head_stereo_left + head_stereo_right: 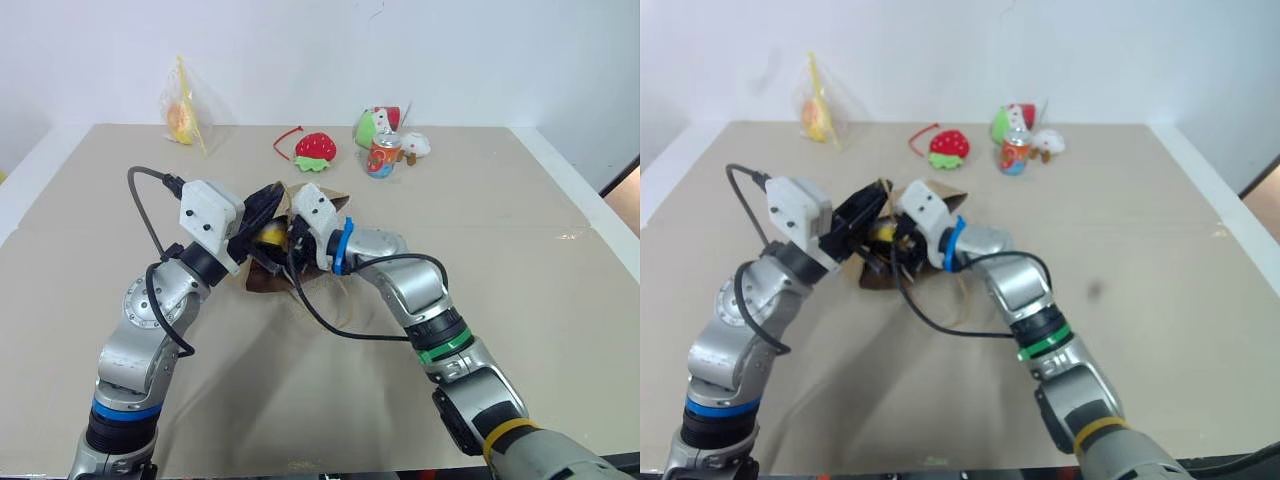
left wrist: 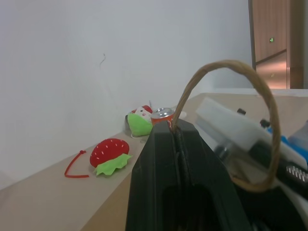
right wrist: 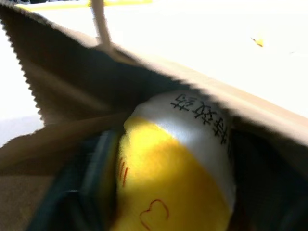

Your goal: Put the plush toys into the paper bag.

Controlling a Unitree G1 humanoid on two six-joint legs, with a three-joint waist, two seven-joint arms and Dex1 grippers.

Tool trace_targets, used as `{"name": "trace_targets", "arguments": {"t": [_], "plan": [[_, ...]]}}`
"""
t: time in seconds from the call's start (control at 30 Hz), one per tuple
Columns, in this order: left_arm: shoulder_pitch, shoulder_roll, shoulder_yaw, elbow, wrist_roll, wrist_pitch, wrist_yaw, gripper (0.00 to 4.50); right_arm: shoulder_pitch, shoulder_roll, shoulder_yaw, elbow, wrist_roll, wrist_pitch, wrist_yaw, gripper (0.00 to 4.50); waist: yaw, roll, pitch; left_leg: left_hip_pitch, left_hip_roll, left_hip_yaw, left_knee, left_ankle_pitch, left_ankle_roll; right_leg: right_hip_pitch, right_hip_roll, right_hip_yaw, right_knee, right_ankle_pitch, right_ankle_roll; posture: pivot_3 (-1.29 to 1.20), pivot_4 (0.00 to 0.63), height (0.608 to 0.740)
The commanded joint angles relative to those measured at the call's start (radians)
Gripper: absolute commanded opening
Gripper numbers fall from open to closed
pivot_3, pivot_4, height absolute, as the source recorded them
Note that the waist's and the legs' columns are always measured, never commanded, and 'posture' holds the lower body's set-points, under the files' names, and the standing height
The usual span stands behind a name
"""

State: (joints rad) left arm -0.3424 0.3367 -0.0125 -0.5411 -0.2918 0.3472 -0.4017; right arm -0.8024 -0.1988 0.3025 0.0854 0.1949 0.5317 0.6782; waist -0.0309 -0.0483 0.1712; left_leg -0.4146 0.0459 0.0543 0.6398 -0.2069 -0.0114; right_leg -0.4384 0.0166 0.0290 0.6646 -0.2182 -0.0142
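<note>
The brown paper bag (image 1: 262,278) lies on its side mid-table, its mouth facing my arms. My left gripper (image 1: 268,203) is shut on the bag's upper rim by a cord handle (image 2: 269,125), holding the mouth up. My right gripper (image 1: 287,243) reaches into the mouth and stands open. The round yellow plush toy (image 3: 168,192), with small red marks and a white label, lies inside the bag between its fingers; one dark finger (image 3: 89,187) sits beside the toy. A patch of that yellow toy (image 1: 270,235) shows between the two grippers.
At the back of the table stand a red strawberry toy (image 1: 316,148) with a red cord, a drink can (image 1: 383,155) and a green-and-white toy (image 1: 372,125). A clear plastic bag with orange contents (image 1: 183,115) sits at the back left.
</note>
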Motion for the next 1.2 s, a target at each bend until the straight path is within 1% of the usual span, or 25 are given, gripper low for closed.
{"name": "trace_targets", "arguments": {"t": [0.03,0.17,0.33,0.47,0.53,0.6,0.67,0.83,1.03,1.2], "plan": [[-0.006,0.008,0.011,-0.023,0.002,-0.026,-0.007,0.00,-0.001,-0.033,-0.060,-0.135,0.049,0.011,0.037,4.44,0.000,0.000,0.000,0.000,0.000,0.000,0.000,0.000,0.000,0.000,0.000,0.000,0.000,0.000,0.000,0.00,0.150,0.740],[-0.002,0.009,0.009,-0.024,0.000,-0.028,-0.011,0.00,0.067,-0.098,-0.103,-0.273,0.117,0.081,0.076,4.44,0.002,0.000,0.000,0.000,0.000,0.000,0.000,0.000,0.000,0.000,0.000,0.000,0.000,0.000,0.000,0.00,0.150,0.740],[-0.003,0.004,0.005,-0.020,0.001,-0.029,-0.011,0.00,0.124,-0.161,-0.116,-0.371,0.163,0.141,0.099,4.44,0.001,0.000,0.000,0.001,0.000,0.000,0.000,0.000,0.000,0.000,0.000,0.000,0.000,0.000,0.000,0.00,0.150,0.740],[-0.012,0.002,0.006,-0.011,0.001,-0.030,-0.014,0.00,0.169,-0.274,-0.194,-0.438,0.222,0.150,0.158,4.44,0.005,0.000,0.000,0.000,0.000,-0.001,0.000,0.000,0.000,0.000,0.000,-0.001,0.000,0.000,0.000,0.00,0.150,0.740],[-0.014,0.003,0.007,-0.009,0.000,-0.030,-0.016,0.00,0.217,-0.366,-0.200,-0.480,0.236,0.111,0.246,4.44,0.008,0.000,0.000,0.000,-0.001,0.000,0.000,0.000,0.000,0.001,0.000,0.000,0.000,0.000,0.000,0.00,0.150,0.740],[-0.016,0.004,0.009,-0.007,0.000,-0.029,-0.017,0.00,0.279,-0.472,-0.172,-0.514,0.205,0.016,0.355,4.44,0.008,0.000,0.000,0.000,-0.002,-0.001,0.000,0.000,0.000,0.001,0.000,-0.001,0.000,-0.001,0.001,0.00,0.150,0.740],[-0.017,0.005,0.009,-0.006,0.001,-0.028,-0.017,0.00,0.328,-0.526,-0.146,-0.516,0.171,-0.066,0.407,4.44,0.008,0.000,0.000,0.000,-0.003,0.000,0.000,0.000,0.000,0.001,0.000,0.000,-0.001,-0.001,0.001,0.00,0.150,0.740],[-0.025,0.010,0.013,-0.001,0.003,-0.027,-0.019,0.00,0.374,-0.558,-0.095,-0.477,0.102,-0.224,0.467,4.44,0.002,0.000,0.000,0.003,-0.002,0.000,0.000,0.000,0.000,0.002,0.000,0.001,0.000,-0.001,0.001,0.00,0.150,0.740],[-0.025,0.018,0.017,-0.006,0.004,-0.020,-0.017,0.00,0.396,-0.579,-0.043,-0.400,0.007,-0.419,0.533,4.44,0.004,0.000,0.000,0.008,-0.001,-0.001,0.000,0.001,0.000,0.006,0.006,0.000,0.000,0.000,0.000,0.00,0.150,0.740],[-0.027,0.021,0.017,-0.010,0.005,-0.014,-0.012,0.00,0.400,-0.547,0.003,-0.332,-0.067,-0.534,0.522,4.44,0.003,0.000,0.000,0.007,0.000,0.000,-0.001,0.001,-0.001,0.005,0.005,0.001,0.000,-0.001,0.000,0.00,0.150,0.740]]}}
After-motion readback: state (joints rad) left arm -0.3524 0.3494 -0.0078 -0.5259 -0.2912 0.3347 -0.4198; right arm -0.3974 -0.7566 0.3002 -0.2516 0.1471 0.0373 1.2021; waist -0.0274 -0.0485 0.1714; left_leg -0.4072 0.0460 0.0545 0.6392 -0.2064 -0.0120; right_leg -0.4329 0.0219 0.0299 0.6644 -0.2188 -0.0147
